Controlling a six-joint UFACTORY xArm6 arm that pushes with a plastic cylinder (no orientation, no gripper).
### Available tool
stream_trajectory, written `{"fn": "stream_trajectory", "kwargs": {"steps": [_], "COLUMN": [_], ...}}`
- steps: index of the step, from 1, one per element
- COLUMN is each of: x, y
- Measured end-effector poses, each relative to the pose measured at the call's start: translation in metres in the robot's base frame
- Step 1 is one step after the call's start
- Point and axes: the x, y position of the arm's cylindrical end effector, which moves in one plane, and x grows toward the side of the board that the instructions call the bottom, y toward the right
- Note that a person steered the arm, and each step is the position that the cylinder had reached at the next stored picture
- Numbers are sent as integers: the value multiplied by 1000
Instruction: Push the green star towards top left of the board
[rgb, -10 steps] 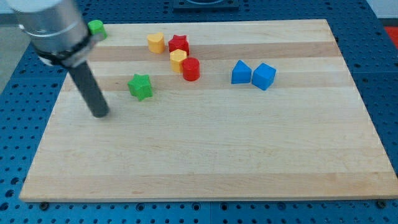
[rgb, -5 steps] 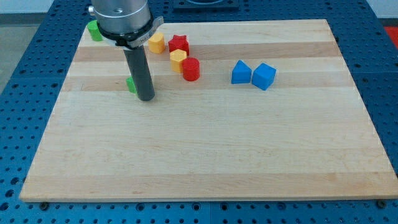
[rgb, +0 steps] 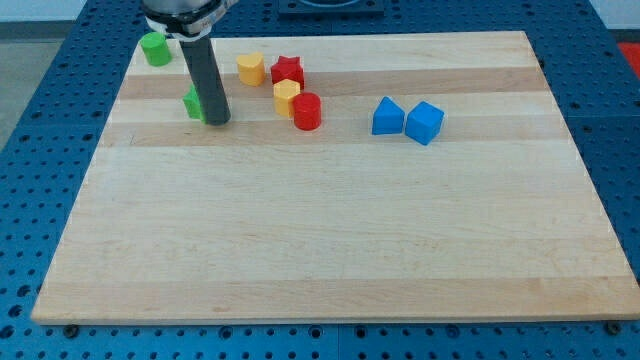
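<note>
The green star (rgb: 193, 102) lies in the upper left part of the wooden board (rgb: 330, 240), mostly hidden behind my dark rod. My tip (rgb: 217, 121) rests on the board at the star's right, touching it. A second green block, a cylinder (rgb: 155, 48), stands at the board's top left corner, up and left of the star.
A yellow block (rgb: 251, 69), a red star (rgb: 288, 71), a yellow hexagonal block (rgb: 287, 96) and a red cylinder (rgb: 307, 111) cluster to the right of my tip. Two blue blocks (rgb: 388, 117) (rgb: 424, 122) sit side by side further right.
My rod swept from the left side of the board to the right of the green star, then pushed it up and left. The other blocks have not moved.
</note>
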Motion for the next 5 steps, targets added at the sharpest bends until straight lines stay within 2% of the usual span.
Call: {"fn": "stream_trajectory", "kwargs": {"steps": [4,5], "x": [-56,-51], "y": [-42,-43]}}
